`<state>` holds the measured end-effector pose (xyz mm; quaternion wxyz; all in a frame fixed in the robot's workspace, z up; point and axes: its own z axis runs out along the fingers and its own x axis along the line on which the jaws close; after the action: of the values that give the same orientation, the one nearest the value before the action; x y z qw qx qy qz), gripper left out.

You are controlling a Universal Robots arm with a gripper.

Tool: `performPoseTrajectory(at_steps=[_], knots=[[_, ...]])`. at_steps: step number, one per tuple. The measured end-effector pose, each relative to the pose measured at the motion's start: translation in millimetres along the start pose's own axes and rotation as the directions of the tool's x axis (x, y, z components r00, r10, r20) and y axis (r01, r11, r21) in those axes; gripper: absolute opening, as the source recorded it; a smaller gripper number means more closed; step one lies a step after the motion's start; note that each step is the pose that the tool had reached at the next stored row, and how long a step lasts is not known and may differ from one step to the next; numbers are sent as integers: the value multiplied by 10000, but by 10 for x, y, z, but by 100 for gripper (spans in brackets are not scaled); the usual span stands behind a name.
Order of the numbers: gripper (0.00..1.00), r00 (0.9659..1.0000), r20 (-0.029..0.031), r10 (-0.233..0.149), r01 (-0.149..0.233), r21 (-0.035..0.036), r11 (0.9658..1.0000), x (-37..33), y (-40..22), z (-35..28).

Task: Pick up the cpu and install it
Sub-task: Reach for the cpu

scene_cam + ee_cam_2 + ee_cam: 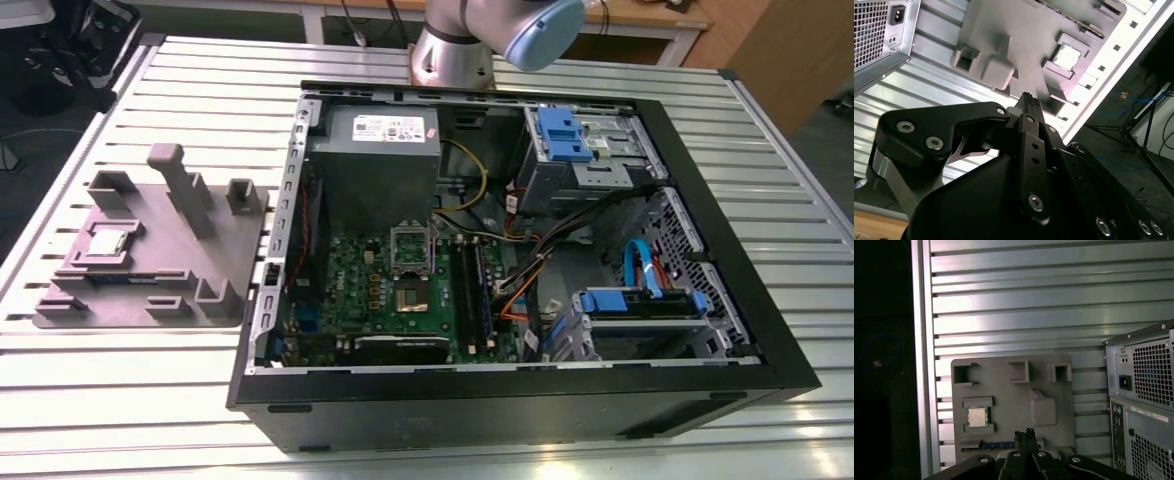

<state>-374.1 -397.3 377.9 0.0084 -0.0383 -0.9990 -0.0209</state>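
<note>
Jaws sit pressed together with nothing between them. The gripper (1023, 432) hangs above the grey holder (1004, 405) and points down at it in both wrist views. The cpu (978, 416) lies flat in its square pocket on that holder, apart from the fingertips. In the exterior view the holder rests on the slatted table (134, 400), on the exterior view's left of the open computer case (534, 410), and the arm (454, 55) rises behind the case.
</note>
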Motion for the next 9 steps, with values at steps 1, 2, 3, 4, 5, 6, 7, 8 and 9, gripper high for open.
performPoseTrajectory(at_steps=[1, 2, 3, 4, 5, 6, 7, 8, 9], knots=[[10, 10000, -1, 0, 0, 0, 10000, 22, -1, 1], [10, 10000, -1, 0, 0, 0, 10000, 44, -3, 2], [10, 10000, -1, 0, 0, 0, 10000, 65, -5, 3], [10, 10000, -1, 0, 0, 0, 10000, 86, -6, 4], [10, 10000, -1, 0, 0, 0, 10000, 106, -8, 5], [10, 10000, -1, 0, 0, 0, 10000, 125, -9, 6], [10, 10000, 0, 0, 0, 0, 10000, 145, -11, 7], [10, 10000, 0, -1, 1, 0, 10000, 162, -13, 7], [10, 10000, -1, -1, 1, 0, 10000, 181, -14, 8]])
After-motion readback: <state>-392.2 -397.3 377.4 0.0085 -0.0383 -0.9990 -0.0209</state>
